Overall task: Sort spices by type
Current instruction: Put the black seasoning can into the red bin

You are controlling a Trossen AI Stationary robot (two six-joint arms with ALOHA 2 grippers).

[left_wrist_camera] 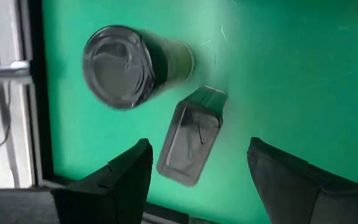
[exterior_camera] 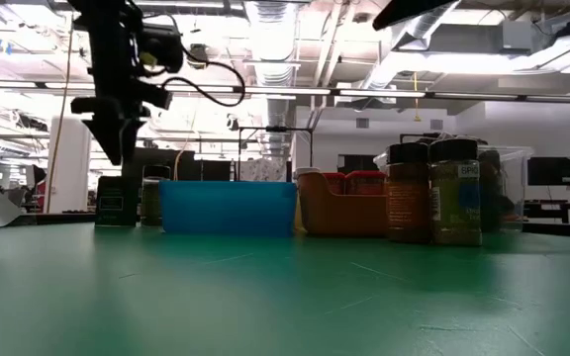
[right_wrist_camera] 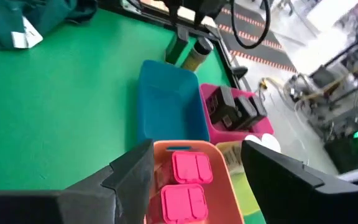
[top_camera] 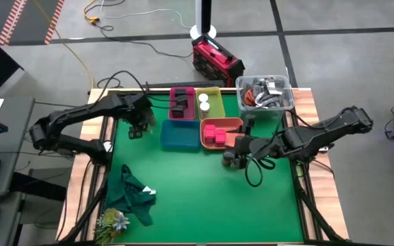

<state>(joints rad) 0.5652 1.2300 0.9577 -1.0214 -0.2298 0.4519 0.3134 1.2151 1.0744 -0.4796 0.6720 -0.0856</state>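
- Green mat covers my table (top_camera: 183, 198), and the four trays sit in a block near its far edge: pink tray (top_camera: 182, 114), yellow-green tray (top_camera: 211, 109), blue tray (top_camera: 180, 137) and orange tray (top_camera: 232, 124).
- My left gripper (top_camera: 139, 125) hangs above the far left corner of the table, fingers spread wide with nothing between them.
- Directly under it stand one dark boxy tin (left_wrist_camera: 189, 135) and one dark round jar (left_wrist_camera: 132, 65), just beside each other and close to the table's left edge.
- The tin lies between my spread fingers (left_wrist_camera: 114, 180) in the left wrist view, so I judge it my next pick, bound for the pink tray where other dark tins (right_wrist_camera: 232, 106) already rest.
- I expect the tin to be rigid, light and smooth-sided. I would close on its two flat long faces, low enough that it cannot pivot, and keep clear of the jar beside it so I do not tip it.
- My right gripper (top_camera: 241, 145) waits by the orange tray, fingers apart and empty.
- Two more dark round jars (exterior_camera: 433, 193) stand upright and touching on the mat just in front of the orange tray, beside that gripper.
- They look tall and narrow with slick walls, so I would grip mid-body, below the black cap.
- Magenta-red cubes (right_wrist_camera: 188, 180) fill the orange tray, white-topped round jars (top_camera: 204, 102) sit in the yellow-green tray, and the blue tray looks empty, so I judge it is for the round jars.
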